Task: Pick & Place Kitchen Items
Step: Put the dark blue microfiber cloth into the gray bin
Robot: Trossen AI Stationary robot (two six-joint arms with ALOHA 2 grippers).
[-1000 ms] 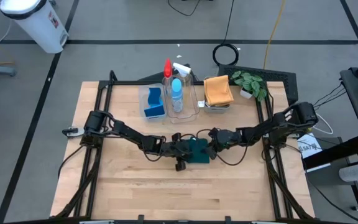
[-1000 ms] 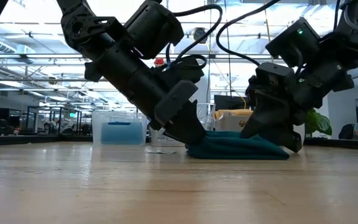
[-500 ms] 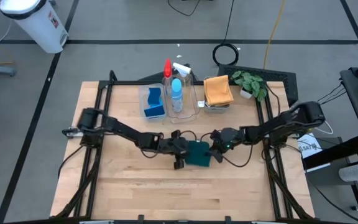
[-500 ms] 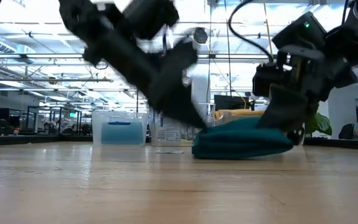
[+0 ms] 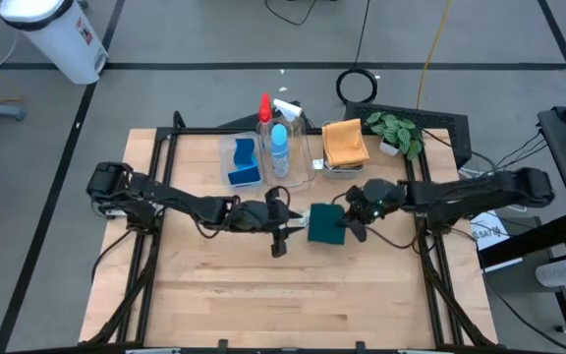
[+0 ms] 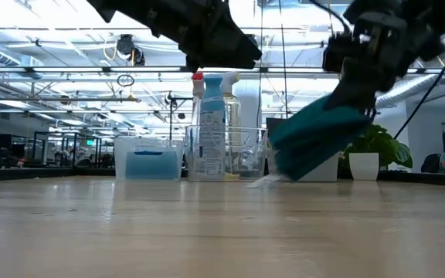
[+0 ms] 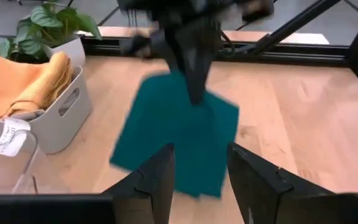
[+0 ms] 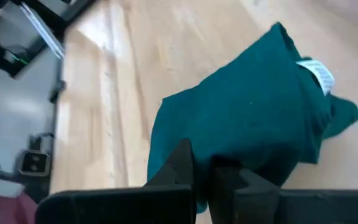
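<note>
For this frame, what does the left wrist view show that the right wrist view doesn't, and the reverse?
Only the left wrist view shows the orange cloth in its grey bin, the green plant behind it, and the right gripper from outside, shut on the dark-green cloth's top edge while the cloth hangs. Only the right wrist view shows the cloth's white label. Both show the dark-green cloth and the wooden table's edge with grey floor beyond.

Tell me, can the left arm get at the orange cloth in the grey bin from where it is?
Probably yes: the left gripper is open and empty, and the orange cloth lies uncovered. The hanging green cloth and right gripper sit near that path.
</note>
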